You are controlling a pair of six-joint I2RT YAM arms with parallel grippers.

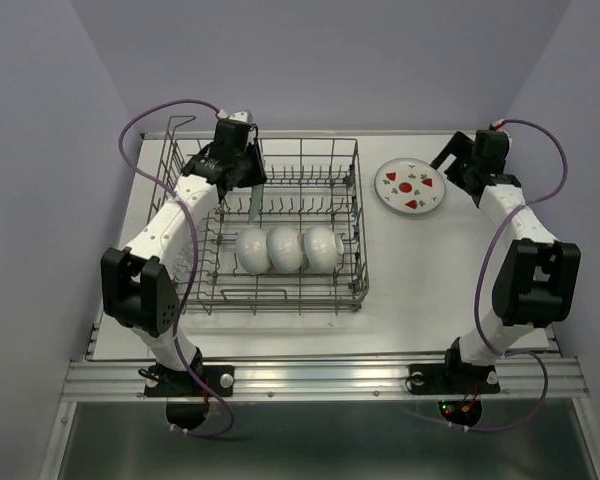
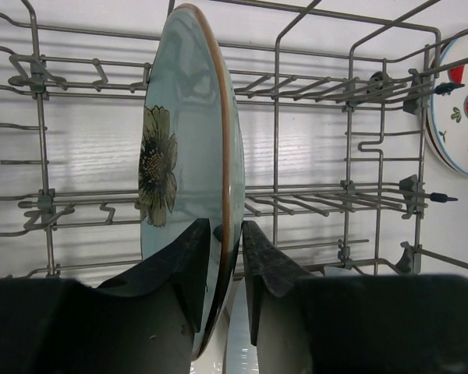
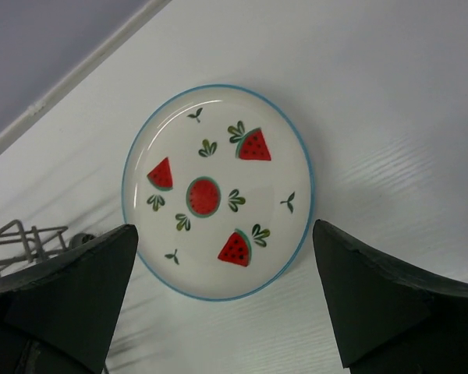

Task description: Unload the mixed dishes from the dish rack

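Rack [image 1: 361,225]: 3 bowls [image 1: 288,248], green plate [image 2: 183,156] upright, L tool [image 2: 226,230] prob. gripping it.

My left arm [image 1: 165,235] and right arm [image 1: 500,210] are white shells with chunky black joint blocks — one big block at each elbow. A purple cable [image 1: 123,135] loops off each wrist. My left gripper [image 2: 226,234] and right gripper [image 3: 225,230] end in matte black wedge fingers. Red and green lights [image 1: 450,408] glow at the lower right base.
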